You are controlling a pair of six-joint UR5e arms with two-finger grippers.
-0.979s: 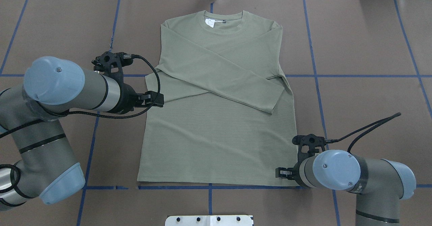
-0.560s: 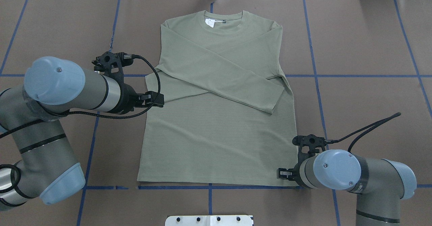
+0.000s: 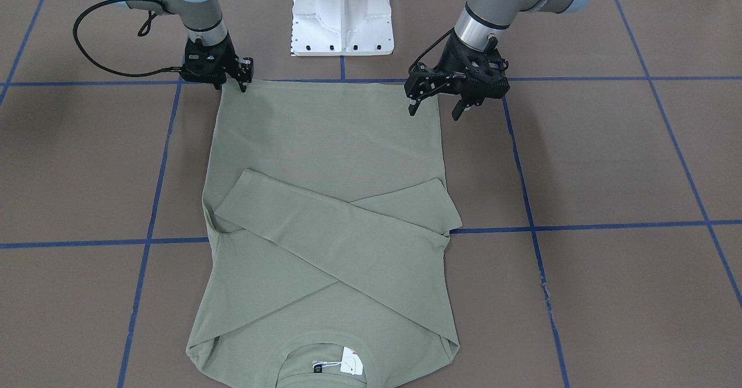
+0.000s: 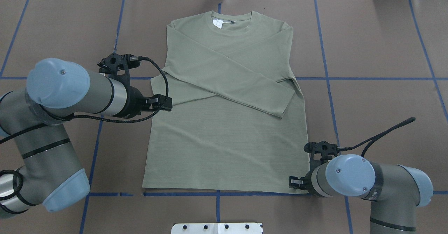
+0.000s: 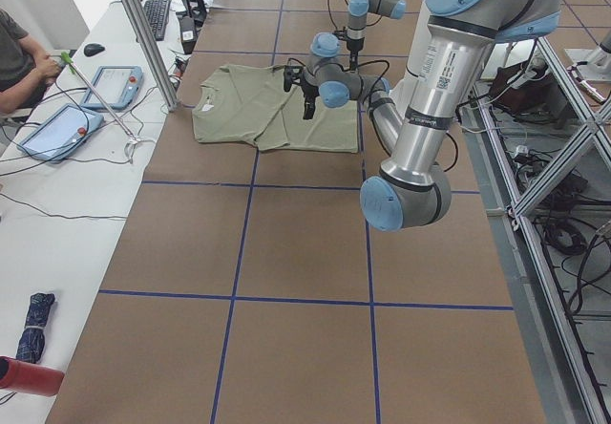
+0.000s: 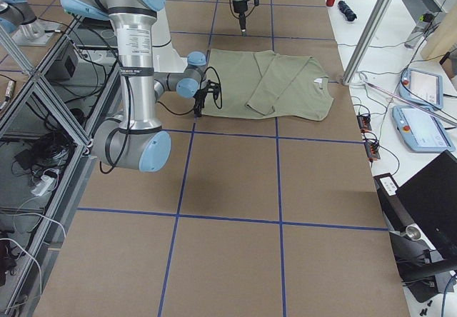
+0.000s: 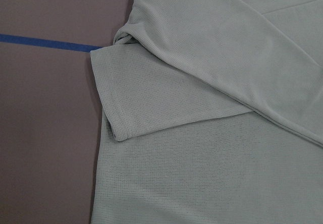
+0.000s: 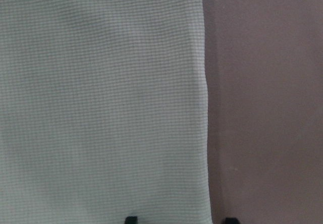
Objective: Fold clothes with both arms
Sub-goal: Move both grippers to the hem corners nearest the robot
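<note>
We see the shirt (image 4: 224, 146) lying flat on the table (image 4: 385, 52), with both sleeves (image 4: 241, 83) crossed over its chest and its collar on the far side from us. Our left gripper (image 3: 434, 112) hangs above the shirt's left edge, its fingers spread apart. Our right gripper (image 3: 242, 83) sits low at the shirt's right hem corner, its fingertips (image 8: 131, 219) apart and straddling the side edge.
</note>
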